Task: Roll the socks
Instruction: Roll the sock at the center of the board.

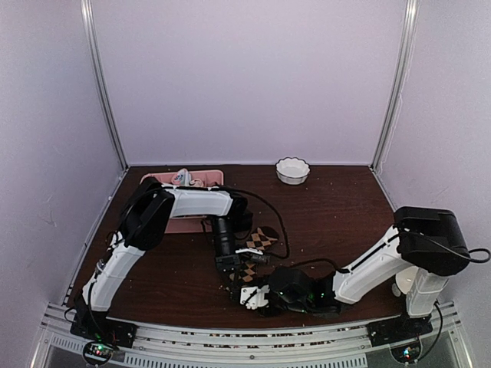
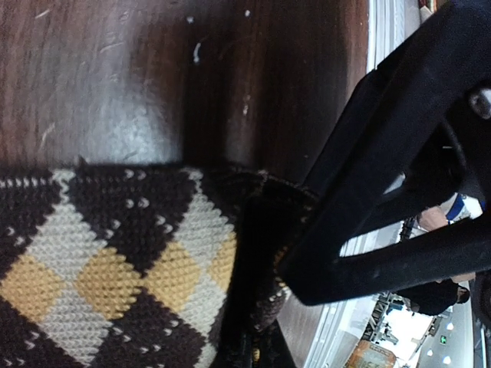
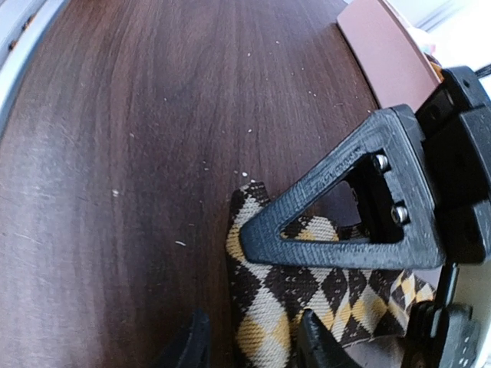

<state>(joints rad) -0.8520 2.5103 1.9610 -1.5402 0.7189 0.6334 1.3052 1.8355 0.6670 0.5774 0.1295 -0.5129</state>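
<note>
A dark brown sock with tan argyle diamonds (image 1: 262, 239) lies flat on the dark wooden table near its middle. My left gripper (image 1: 234, 270) comes down on it from above and is shut on a bunched fold of the sock (image 2: 100, 268). In the right wrist view, one black triangular finger of the left gripper (image 3: 330, 222) lies across the sock (image 3: 284, 299). My right gripper (image 1: 249, 295) sits low at the sock's near end. Its jaws (image 3: 257, 349) straddle the fabric's edge, partly open, with a gap left on one side.
A pink divided tray (image 1: 207, 178) with small bundles stands at the back left, behind the left arm; its corner (image 3: 383, 46) shows in the right wrist view. A white fluted bowl (image 1: 292, 170) sits at the back centre. The table's metal front rail (image 1: 253, 341) runs just in front of the right gripper.
</note>
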